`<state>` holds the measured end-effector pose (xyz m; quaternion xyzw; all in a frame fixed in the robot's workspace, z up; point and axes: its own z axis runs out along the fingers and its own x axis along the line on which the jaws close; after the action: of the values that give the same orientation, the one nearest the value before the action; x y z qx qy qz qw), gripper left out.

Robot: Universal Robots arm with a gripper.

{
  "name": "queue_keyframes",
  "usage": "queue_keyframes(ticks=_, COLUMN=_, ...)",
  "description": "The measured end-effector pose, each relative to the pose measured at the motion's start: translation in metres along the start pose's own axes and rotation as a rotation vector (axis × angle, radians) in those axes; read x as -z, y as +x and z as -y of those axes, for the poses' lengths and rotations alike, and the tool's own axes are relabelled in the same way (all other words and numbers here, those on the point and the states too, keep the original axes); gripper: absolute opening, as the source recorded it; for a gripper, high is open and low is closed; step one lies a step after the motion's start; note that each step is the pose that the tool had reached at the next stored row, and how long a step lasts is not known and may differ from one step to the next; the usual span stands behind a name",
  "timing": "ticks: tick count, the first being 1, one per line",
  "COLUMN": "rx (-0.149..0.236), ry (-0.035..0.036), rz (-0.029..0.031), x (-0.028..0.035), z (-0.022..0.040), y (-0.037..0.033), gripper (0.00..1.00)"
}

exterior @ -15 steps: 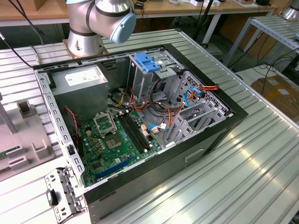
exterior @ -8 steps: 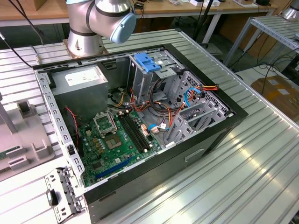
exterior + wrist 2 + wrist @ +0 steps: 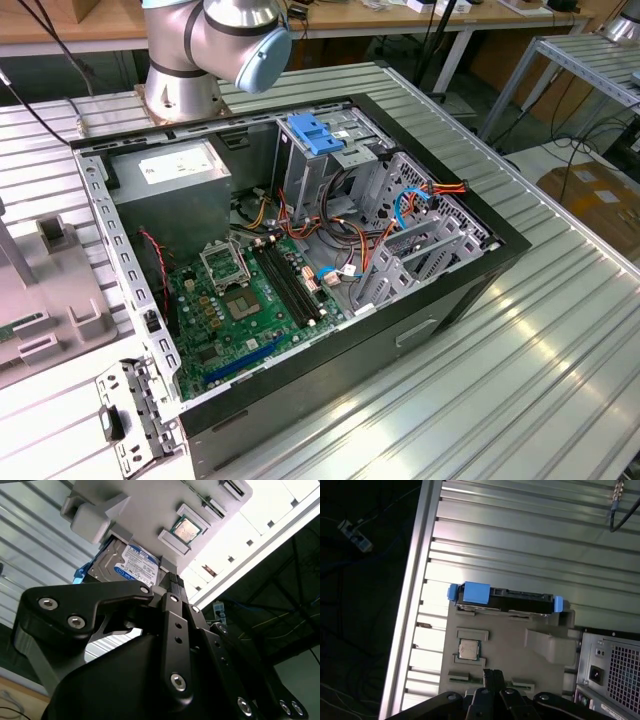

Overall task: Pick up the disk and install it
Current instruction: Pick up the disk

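Starting at the exterior view's left, you are looking at a grey fixture (image 3: 55,300) lying on the ribbed metal table (image 3: 500,400). In both wrist views the disk (image 3: 505,603) is sitting in a slot at that fixture's edge, blue side rails showing at both ends (its white-and-blue label is facing the second wrist view), and a small processor chip (image 3: 468,650) is resting in a pocket between disk and gripper. Your gripper (image 3: 492,674) is hovering over the fixture, apart from the disk, its fingers pressed together and gripping nothing. Moving rightward in the exterior view, the open computer case (image 3: 470,290) is lying on the table. The grey power supply (image 3: 170,180) is sitting toward its left, with the motherboard (image 3: 240,300) nearer the camera. A blue latch (image 3: 315,133) is standing further right, and the drive cage (image 3: 425,250) is filling the right end.
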<state>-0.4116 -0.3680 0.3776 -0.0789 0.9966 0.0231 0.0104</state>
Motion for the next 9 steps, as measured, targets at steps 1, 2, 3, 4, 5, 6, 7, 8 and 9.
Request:
queue_keyframes(ticks=1, rx=0.003, ry=0.0, rz=-0.0001, x=0.0, z=0.0, y=0.0, gripper=0.11)
queue_keyframes(ticks=2, rx=0.004, ry=-0.0001, rz=-0.0002, x=0.0, z=0.0, y=0.0, gripper=0.11)
queue_keyframes(ticks=3, rx=0.006, ry=-0.0001, rz=-0.0002, x=0.0, z=0.0, y=0.0, gripper=0.11)
queue_keyframes(ticks=4, rx=0.007, ry=-0.0002, rz=-0.0003, x=0.0, z=0.0, y=0.0, gripper=0.11)
queue_keyframes(ticks=5, rx=0.009, ry=-0.0002, rz=-0.0004, x=0.0, z=0.0, y=0.0, gripper=0.11)
queue_keyframes(ticks=6, rx=0.011, ry=-0.0002, rz=-0.0005, x=0.0, z=0.0, y=0.0, gripper=0.11)
queue_keyframes(ticks=7, rx=0.012, ry=-0.0003, rz=-0.0005, x=0.0, z=0.0, y=0.0, gripper=0.11)
queue_keyframes(ticks=8, rx=0.015, ry=-0.0004, rz=-0.0006, x=0.0, z=0.0, y=0.0, gripper=0.11)
queue_keyframes(ticks=9, rx=0.016, ry=-0.0004, rz=-0.0007, x=0.0, z=0.0, y=0.0, gripper=0.11)
